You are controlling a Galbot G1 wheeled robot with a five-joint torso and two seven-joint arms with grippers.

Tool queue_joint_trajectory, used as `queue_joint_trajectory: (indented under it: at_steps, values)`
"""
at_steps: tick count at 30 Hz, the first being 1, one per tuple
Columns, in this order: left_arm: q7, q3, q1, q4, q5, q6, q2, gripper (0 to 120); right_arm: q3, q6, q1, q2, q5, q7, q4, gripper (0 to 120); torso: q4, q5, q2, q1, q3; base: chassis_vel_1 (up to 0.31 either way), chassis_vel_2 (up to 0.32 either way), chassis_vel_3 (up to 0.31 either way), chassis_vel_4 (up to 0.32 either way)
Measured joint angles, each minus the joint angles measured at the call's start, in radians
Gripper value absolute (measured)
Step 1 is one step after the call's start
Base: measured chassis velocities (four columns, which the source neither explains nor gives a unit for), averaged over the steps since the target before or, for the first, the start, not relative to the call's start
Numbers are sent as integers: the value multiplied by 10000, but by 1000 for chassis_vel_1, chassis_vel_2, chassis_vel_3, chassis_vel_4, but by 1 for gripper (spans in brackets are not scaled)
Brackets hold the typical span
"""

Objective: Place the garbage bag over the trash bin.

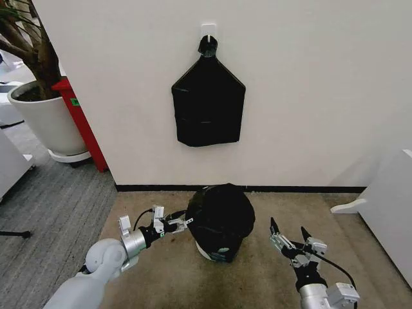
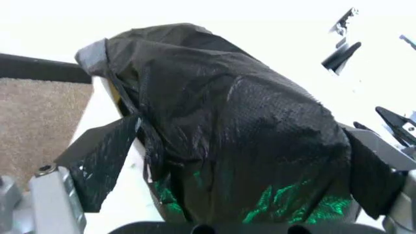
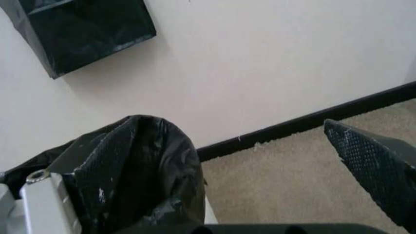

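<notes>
The glossy black garbage bag (image 1: 220, 215) is draped over the trash bin, whose white wall (image 1: 205, 252) shows only at the lower left under the plastic. My left gripper (image 1: 180, 222) is at the bag's left side, touching or nearly touching it. In the left wrist view it (image 2: 240, 127) is open, its two black pads spread wide with the crinkled bag (image 2: 227, 141) bulging between them. My right gripper (image 1: 288, 226) hangs open a short way to the right of the bag, apart from it, with nothing between its fingers (image 3: 377, 170).
A flat black bundle of bags (image 1: 208, 103) hangs from a wall hook above the bin. A large white plant pot (image 1: 45, 122) and a red stand (image 1: 80, 122) stand at the left. White furniture (image 1: 386, 206) borders the carpet on the right.
</notes>
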Motion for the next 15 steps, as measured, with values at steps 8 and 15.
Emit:
queue_joint_trajectory:
  at_steps: [8,15]
  values:
    - [387,-599,352,19,-544,-86,59,100,-182,-17,127,-19,-58,-19,5,100,0,-1,0,0,0,0,0,0,0]
    - [1250,-1114,616,-39,-471,-335,269,100,-200,-23,130,-45,-59,-17,14,100,1,0,0,0,0,0,0,0,0]
